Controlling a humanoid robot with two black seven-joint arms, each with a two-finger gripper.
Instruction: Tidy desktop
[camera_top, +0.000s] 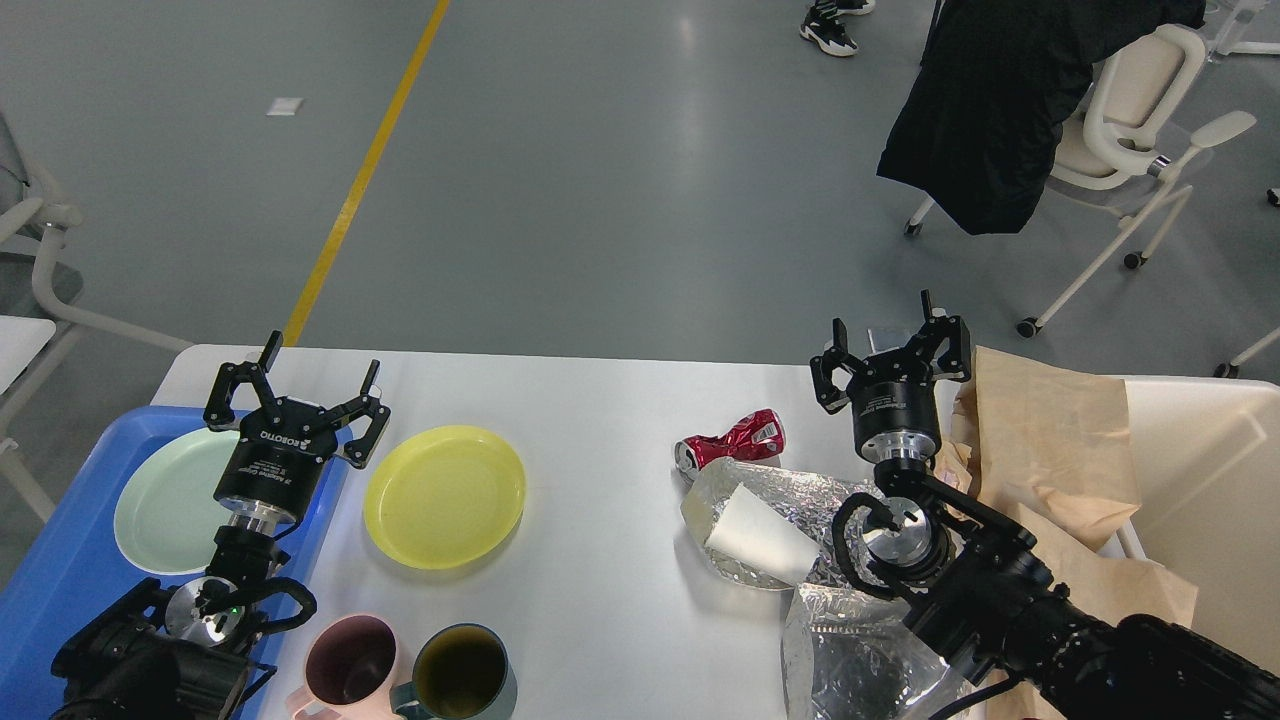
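While both spread-fingered grippers, left (297, 392) and right (893, 345), are hovering empty, crinkled foil bags (790, 520) are half-hiding behind the right arm on the smooth desktop (600, 400).

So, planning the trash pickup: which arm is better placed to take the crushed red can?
Right. The right gripper, open, hovers just to the right of the crushed red can; the left gripper is past the yellow plate.

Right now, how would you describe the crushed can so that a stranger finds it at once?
Start from the big white desktop and go to its right half. To the left of the right hand, just beyond a crumpled silver foil bag, lies the can on its side. It is the only red thing there, dented and small.
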